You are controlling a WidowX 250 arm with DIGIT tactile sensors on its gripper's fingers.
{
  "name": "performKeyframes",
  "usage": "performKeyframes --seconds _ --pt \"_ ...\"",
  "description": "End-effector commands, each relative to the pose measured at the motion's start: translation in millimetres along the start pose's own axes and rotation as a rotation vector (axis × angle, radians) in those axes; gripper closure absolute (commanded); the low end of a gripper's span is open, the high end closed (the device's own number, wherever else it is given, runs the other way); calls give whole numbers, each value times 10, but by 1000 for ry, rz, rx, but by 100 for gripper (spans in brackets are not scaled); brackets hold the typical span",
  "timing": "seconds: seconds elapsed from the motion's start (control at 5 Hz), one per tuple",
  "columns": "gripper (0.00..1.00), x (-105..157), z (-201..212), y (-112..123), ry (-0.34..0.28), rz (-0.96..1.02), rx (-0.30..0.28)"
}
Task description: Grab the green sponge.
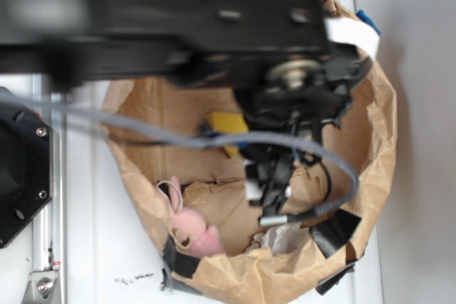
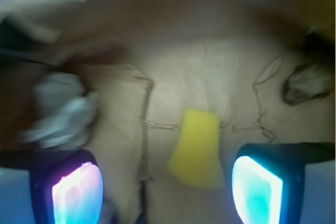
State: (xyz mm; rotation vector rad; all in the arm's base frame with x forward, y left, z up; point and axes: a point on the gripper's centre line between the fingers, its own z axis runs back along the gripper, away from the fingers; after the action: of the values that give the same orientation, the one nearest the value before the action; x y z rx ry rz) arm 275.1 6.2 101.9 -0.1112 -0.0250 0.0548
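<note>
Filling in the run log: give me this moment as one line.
phase: approach | end effector: open, above sponge | sponge: on bag floor, between fingers, not gripped | paper wad: at front, right of sponge

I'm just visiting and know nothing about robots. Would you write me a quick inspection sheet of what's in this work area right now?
Surface: brown paper-lined bin, creased floor, black tape on the rim.
Job's things: green sponge, yellow-looking wedge, lying on the bin floor, ungripped.
Clutter: pink plush bunny by the near wall; crumpled white paper wad; a dark fuzzy thing, too blurred to name.
Grippers: gripper open, over the sponge, fingers either side.
Cables: grey cable looping across the bin.
Surroundings: white table, metal rail on the left.
</note>
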Motion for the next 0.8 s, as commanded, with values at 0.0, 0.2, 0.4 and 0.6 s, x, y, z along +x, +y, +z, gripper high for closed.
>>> performKeyframes --seconds 0.0,0.2,0.4,0.6 --pt "0 29 -237 114 -44 60 -32" --pt "0 -148 -254 -18 -57 52 -18" --pt "0 -241 -356 -86 -57 52 28" --pt "0 -263 -535 -105 -74 54 100"
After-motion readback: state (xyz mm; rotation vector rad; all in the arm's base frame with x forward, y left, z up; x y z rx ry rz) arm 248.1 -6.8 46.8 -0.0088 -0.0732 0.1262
